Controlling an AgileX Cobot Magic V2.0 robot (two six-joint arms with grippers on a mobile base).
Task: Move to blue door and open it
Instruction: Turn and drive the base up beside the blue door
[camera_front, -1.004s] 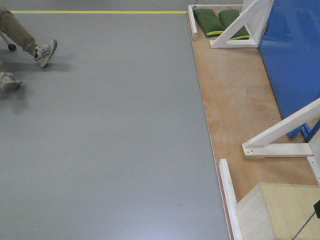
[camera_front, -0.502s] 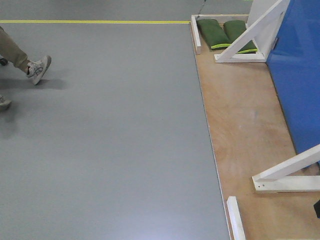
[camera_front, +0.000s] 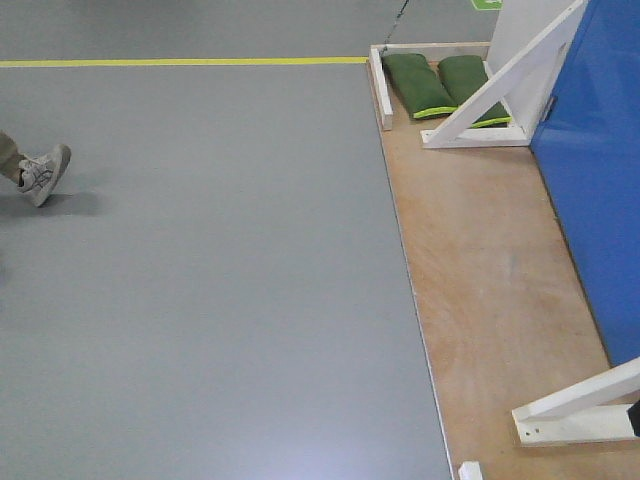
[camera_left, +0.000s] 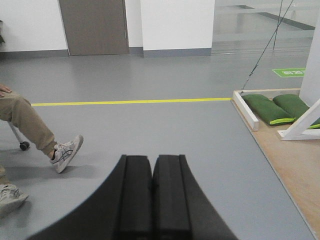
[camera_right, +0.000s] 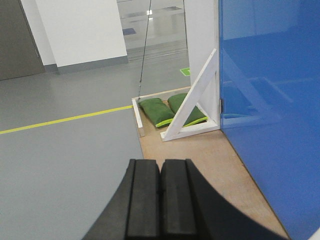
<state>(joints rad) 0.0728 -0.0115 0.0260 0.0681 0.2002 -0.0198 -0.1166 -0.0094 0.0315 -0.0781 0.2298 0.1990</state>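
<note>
The blue door (camera_front: 598, 190) stood along the right edge of the front view, a glossy upright panel rising from the right side of a plywood platform (camera_front: 480, 270); no handle showed in any view. In the right wrist view the door (camera_right: 270, 90) filled the right side and mirrored the white framework beside it. A white diagonal brace (camera_front: 505, 80) leaned against a white panel (camera_front: 525, 25) at the door's far end, and a second white brace (camera_front: 580, 408) was footed on the platform at the near right. Two green sandbags (camera_front: 440, 82) lay side by side at the platform's far end, partly behind the far brace, with a low white rail (camera_front: 380, 88) just to their left. Left of the platform spread grey floor (camera_front: 200, 290), crossed at the far side by a yellow line (camera_front: 180, 62). A person's pale sneaker (camera_front: 42, 174) showed at the far left edge; the left wrist view showed that sneaker (camera_left: 65, 152) below a khaki trouser leg (camera_left: 27, 120), near a chair caster (camera_left: 23, 146). The left gripper (camera_left: 151, 165) pointed over the grey floor with its black fingers (camera_left: 137, 190) pressed together and nothing between them. The right gripper (camera_right: 160, 167) pointed towards the sandbags, the door to its right, its fingers (camera_right: 144, 195) likewise pressed together on nothing.
</note>
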